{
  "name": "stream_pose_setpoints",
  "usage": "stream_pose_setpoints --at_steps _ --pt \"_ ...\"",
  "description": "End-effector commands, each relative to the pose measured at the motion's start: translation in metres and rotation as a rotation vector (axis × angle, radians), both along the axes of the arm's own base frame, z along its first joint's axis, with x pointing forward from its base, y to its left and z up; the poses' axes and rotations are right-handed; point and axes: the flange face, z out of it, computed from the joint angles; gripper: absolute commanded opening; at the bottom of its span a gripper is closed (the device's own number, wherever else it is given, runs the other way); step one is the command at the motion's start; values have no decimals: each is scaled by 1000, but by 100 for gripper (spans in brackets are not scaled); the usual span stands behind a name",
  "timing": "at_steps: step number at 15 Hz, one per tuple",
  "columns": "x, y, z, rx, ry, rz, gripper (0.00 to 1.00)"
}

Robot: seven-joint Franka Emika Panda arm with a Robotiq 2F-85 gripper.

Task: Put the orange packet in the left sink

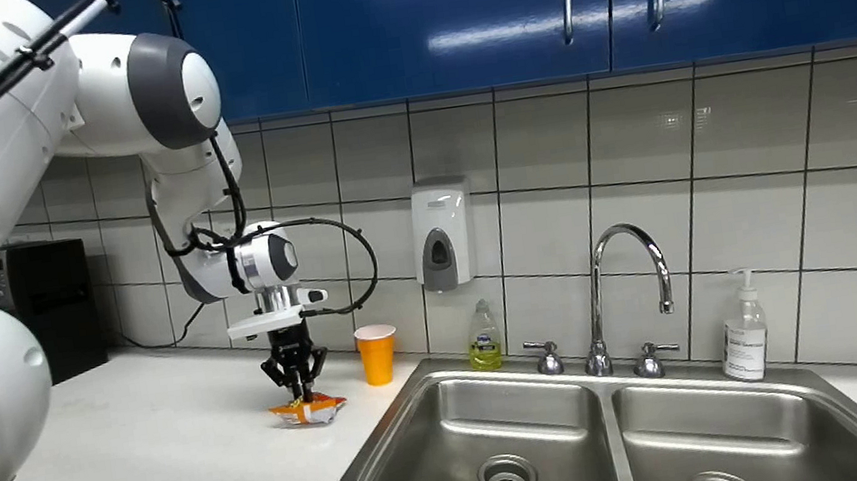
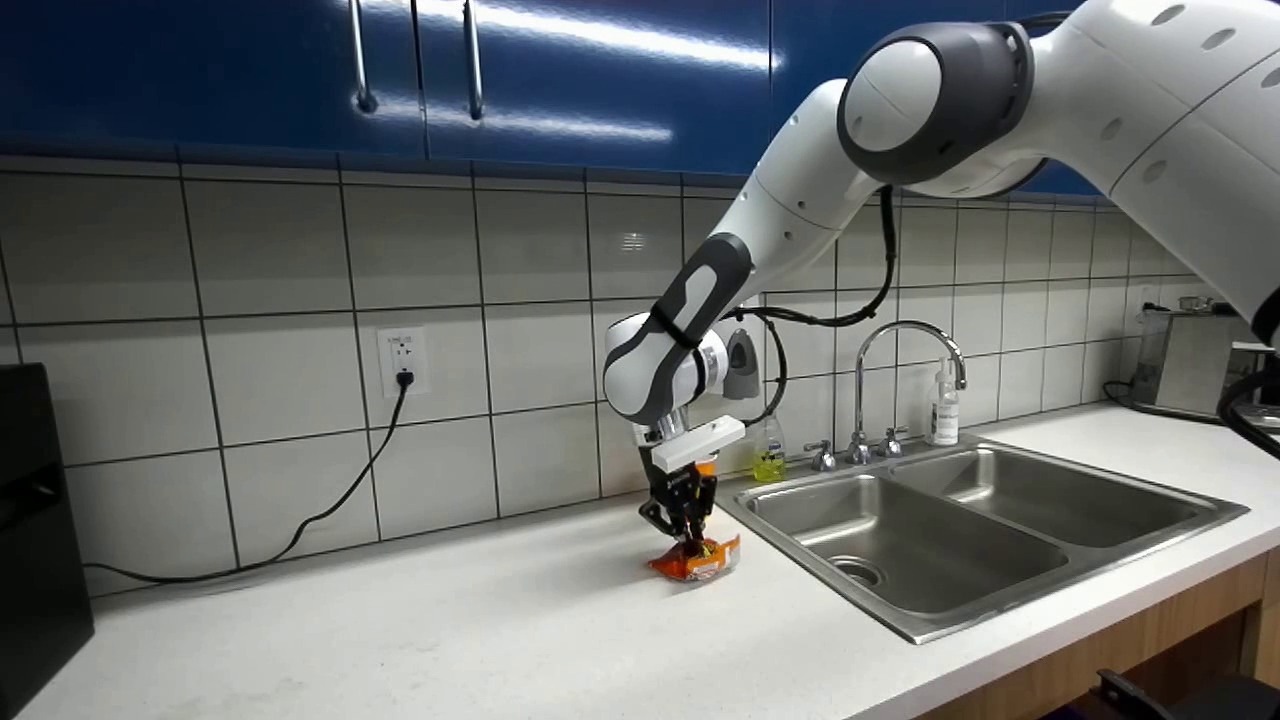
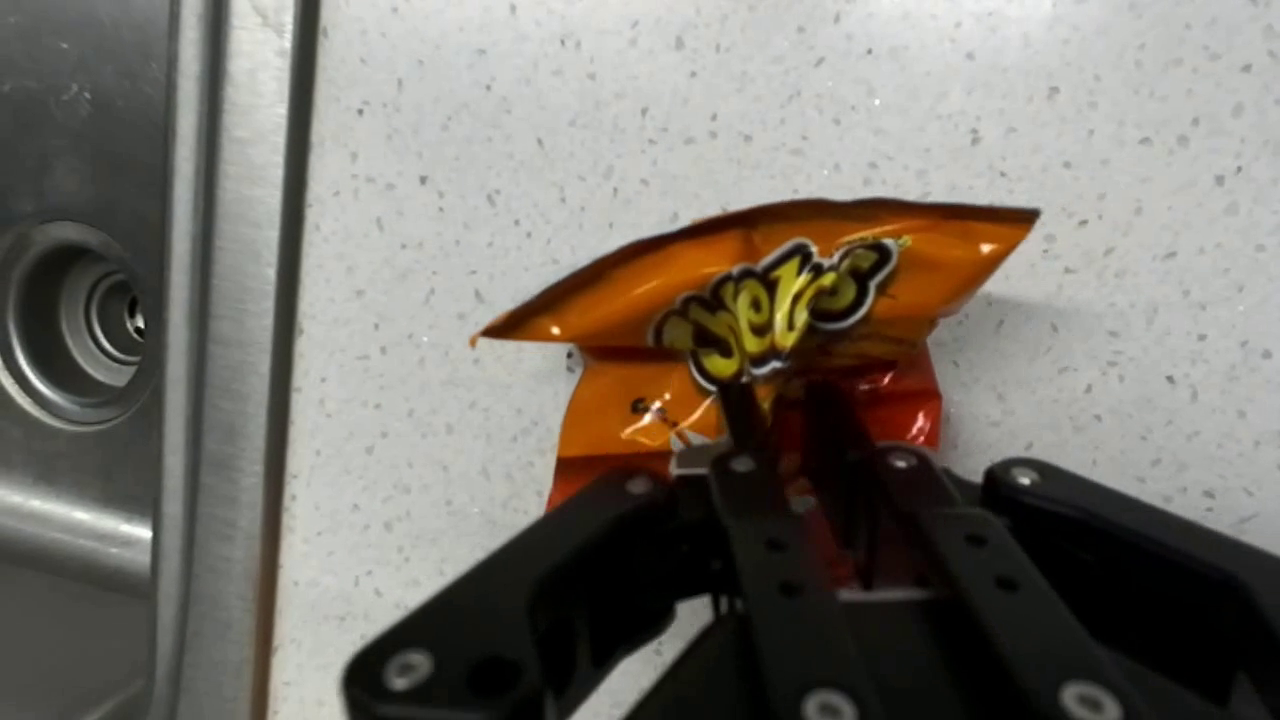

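My gripper (image 3: 785, 405) was found with jaws still closing on the packet (image 3: 760, 315), which lay crumpled on the counter (image 1: 156, 447), outside the left sink (image 1: 428, 475), near the cup (image 1: 378, 357).

Right below the fingers (image 3: 765, 520) of the gripper (image 1: 303, 397), the orange packet (image 3: 605, 400) fills the room. Near them, toward the tiled wall (image 1: 375, 156), stands the orange cup (image 1: 378, 358). Between the fingers and the left sink (image 1: 436, 474) lie a bare strip of counter (image 3: 400, 300) and the metal rim (image 3: 245, 350); over that sink the way is open, the faucet (image 1: 597, 317) farther off. On their other side, bare counter runs toward a black box (image 2: 40, 570).
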Motion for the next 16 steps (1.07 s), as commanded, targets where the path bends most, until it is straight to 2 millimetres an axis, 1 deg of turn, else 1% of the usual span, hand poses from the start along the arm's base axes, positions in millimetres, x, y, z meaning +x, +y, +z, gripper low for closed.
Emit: stream_pose_setpoints --at_steps 1,5,7,11,16 --pt "4 0 0 -14 19 -9 0" --pt "4 -2 -1 -15 26 -13 0" --pt "4 -1 2 -16 23 -15 0" --pt "7 2 21 -15 3 -14 0" --pt "10 -2 42 -7 -12 -25 0"
